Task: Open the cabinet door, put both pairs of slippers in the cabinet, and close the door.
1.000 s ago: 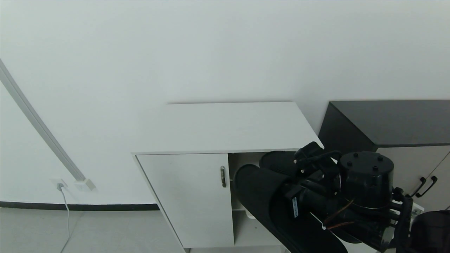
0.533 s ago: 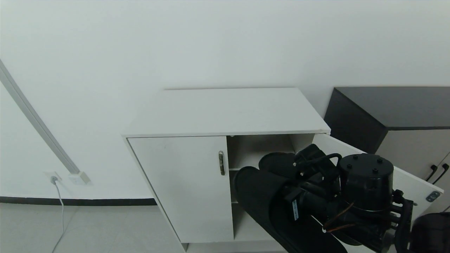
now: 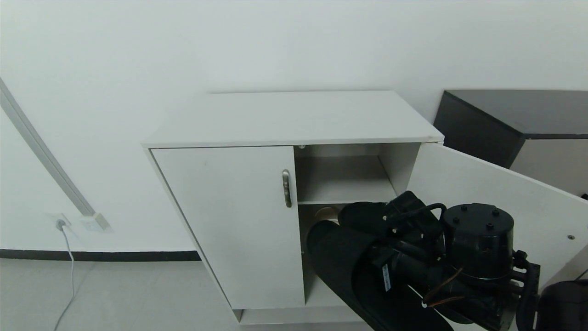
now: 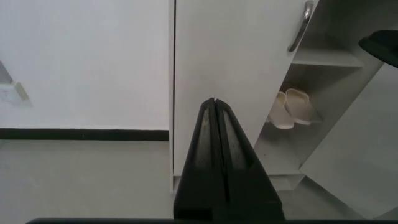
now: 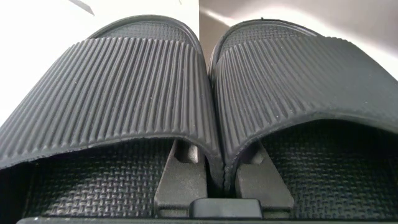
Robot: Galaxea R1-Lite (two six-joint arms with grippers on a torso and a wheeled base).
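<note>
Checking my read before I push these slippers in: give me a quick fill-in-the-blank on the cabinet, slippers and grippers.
1. The right gripper is shut on a pair of ____ slippers.
2. The cabinet has its right door standing ____, while its left door is closed.
3. A pale pair of slippers lies ____ the cabinet.
4. The left gripper, holding nothing, is ____.
Missing words: black; open; inside; shut.
</note>
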